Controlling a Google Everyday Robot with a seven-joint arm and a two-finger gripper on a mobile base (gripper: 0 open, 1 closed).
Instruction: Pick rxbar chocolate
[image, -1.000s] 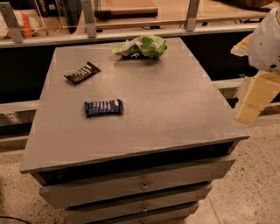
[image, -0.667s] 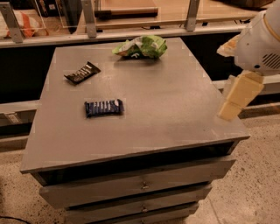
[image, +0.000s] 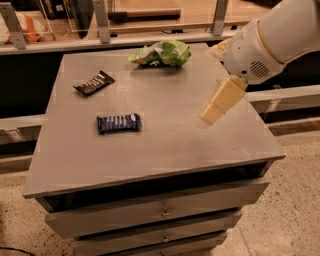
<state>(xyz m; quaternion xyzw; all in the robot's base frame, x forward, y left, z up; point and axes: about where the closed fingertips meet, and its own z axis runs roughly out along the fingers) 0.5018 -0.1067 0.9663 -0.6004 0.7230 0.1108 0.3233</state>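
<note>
Hovering claw at right of table, rxbar chocolate well apart.

Your grey drawered desk stands on speckled floor; railing posts behind. The gripper hovers over its right side, jaws apart.

Black rxbar chocolate lies flat, well apart from pincer.

Claw over table right side, partly hidden; arm cropped.
</note>
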